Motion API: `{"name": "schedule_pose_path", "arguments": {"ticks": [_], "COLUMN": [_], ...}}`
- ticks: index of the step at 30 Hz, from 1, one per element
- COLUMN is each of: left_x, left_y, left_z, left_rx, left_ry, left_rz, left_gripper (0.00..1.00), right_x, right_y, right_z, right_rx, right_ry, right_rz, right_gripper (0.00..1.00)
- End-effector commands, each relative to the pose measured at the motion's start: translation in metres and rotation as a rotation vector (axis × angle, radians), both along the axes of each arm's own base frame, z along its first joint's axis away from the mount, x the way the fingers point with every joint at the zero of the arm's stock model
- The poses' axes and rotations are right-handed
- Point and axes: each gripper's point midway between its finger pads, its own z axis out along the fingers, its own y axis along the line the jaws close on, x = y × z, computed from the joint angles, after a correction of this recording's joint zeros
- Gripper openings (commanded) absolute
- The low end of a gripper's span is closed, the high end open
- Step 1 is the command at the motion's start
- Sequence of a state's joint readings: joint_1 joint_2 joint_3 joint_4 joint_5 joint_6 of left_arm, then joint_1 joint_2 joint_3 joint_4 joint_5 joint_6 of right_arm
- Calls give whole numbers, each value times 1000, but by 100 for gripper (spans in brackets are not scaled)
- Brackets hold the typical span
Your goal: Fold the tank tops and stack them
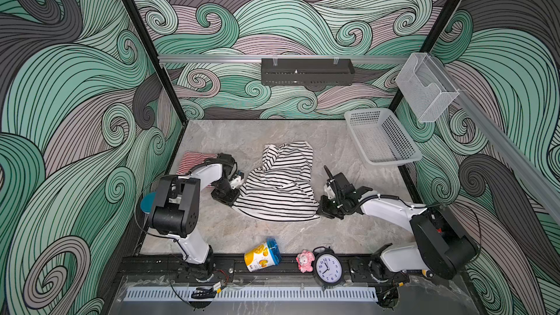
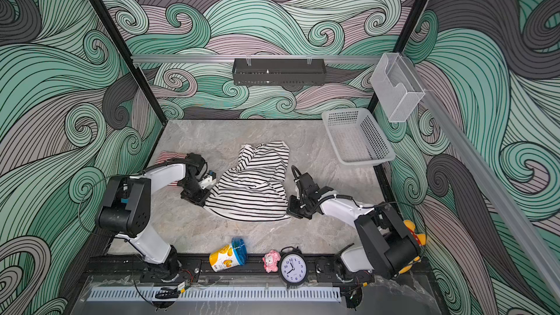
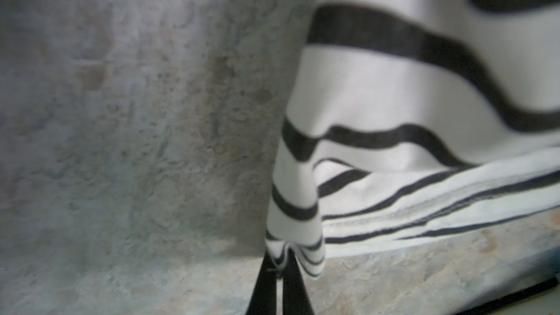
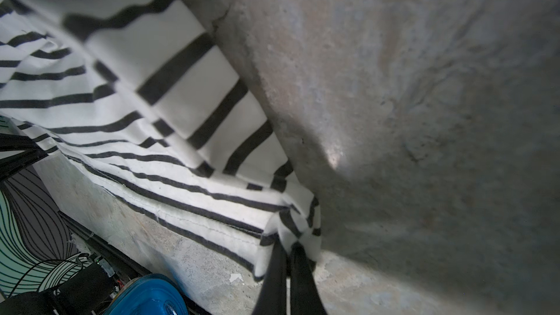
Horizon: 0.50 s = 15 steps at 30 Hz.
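Smack in the middle of the grey marbled desk [image 1: 242,237] lies the black-and-white striped knit tank top [image 1: 278,186], and it's kind of a mess. The near hem runs fairly straight, but the far end with the straps is bunched and flopped over itself. My left tool [image 1: 231,200] is pinched tight on one hem corner and my right tool [image 1: 320,209] is clamped on the other. Both wrist views show striped cloth squeezed between closed jaws, low by the desk. I'd call this the start of straightening this top, with nothing folded on it yet.

How I'd do it well: raise both corners together at the same height and pull gently apart so the hem goes taut without stretching the knit. Then let the crumpled end drag out flat before laying it down. Thin jersey slips, so no jerking.

Further out, the red-and-white striped tank top [image 1: 194,159] lies by the far left edge, partly hidden behind my left arm. It looks flat and folded to me, so that's probably the stack spot. The yellow can with the blue lid [image 1: 263,255] lies at the near edge, so I'd avoid sweeping cloth that way.
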State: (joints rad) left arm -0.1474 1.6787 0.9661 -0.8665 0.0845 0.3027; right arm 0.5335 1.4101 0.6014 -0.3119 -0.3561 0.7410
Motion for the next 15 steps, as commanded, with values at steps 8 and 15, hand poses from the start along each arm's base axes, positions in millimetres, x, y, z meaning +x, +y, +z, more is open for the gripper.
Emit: {"name": "schedule_pose_path", "arguments": {"ticks": [8, 15], "left_x": [12, 36], "left_y": [-17, -33], "left_z": [52, 139], "left_rx": [-119, -294], "left_ry": [-96, -216], "left_rz": [8, 39], "left_gripper": [0, 0], "right_x": [14, 54], "right_y": [-1, -5], "right_z": [37, 135], "right_rx": [38, 218], "right_ry": [-68, -236], "right_rz": [-34, -92], "right_gripper": [0, 0]}}
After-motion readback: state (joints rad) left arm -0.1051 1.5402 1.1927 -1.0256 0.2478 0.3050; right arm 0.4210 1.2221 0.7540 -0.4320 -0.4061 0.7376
